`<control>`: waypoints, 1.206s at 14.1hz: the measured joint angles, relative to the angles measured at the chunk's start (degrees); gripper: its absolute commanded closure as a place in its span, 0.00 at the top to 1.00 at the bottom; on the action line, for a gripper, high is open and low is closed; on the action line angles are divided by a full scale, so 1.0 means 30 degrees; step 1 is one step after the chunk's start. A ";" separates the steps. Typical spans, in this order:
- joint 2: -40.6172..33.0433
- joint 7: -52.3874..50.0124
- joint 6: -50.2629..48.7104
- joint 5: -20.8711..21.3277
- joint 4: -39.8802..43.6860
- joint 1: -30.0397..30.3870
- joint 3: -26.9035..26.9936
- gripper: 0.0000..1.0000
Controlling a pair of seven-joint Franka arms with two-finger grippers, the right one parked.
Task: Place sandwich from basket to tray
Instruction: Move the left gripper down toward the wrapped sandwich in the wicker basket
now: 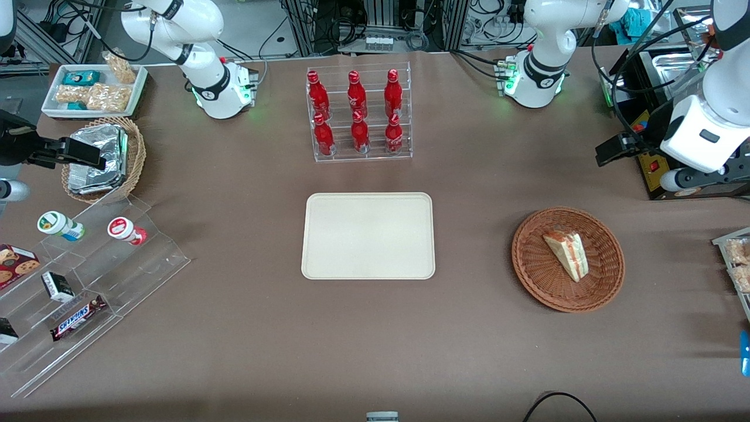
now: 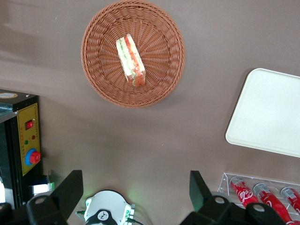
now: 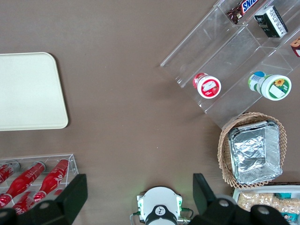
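Your gripper (image 2: pixel 133 194) hangs high, wide open, empty — next, drop onto the sandwich (image 1: pixel 566 254) in the basket (image 1: pixel 530 269).

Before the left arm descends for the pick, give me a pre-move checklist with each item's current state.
1. Triangular white-bread sandwich lies in the round reddish-brown wicker basket: ok.
2. Nothing covers the sandwich: ok.
3. Left arm's tool open, holding nothing: ok.
4. Tool lowered to the sandwich: not ok; it hangs high above the table, offset from the basket.
5. Flat cream rectangular tray bare for the drop: ok.
6. Table between basket and tray free of obstacles: ok.
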 measured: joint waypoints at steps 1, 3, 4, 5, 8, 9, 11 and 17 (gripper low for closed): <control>0.0031 0.0000 0.0098 -0.0002 0.0000 0.0006 0.0011 1.00; 0.0047 0.0000 0.0143 -0.0002 0.0000 0.0048 0.0052 1.00; 0.0049 0.0000 0.0143 -0.0003 0.0001 0.0094 0.0071 1.00; 0.0072 0.0000 0.0143 -0.0003 -0.0001 0.0182 0.0088 1.00; 0.0411 -0.0004 0.0110 -0.0003 -0.0058 0.0497 0.0161 1.00; 0.0664 -0.0034 0.0104 -0.0004 -0.0137 0.0609 0.0170 1.00; 0.1276 -0.0051 0.0225 -0.0001 -0.0524 0.1047 0.0217 1.00; 0.1944 -0.0051 0.7462 0.0000 -0.5851 0.2735 0.0274 1.00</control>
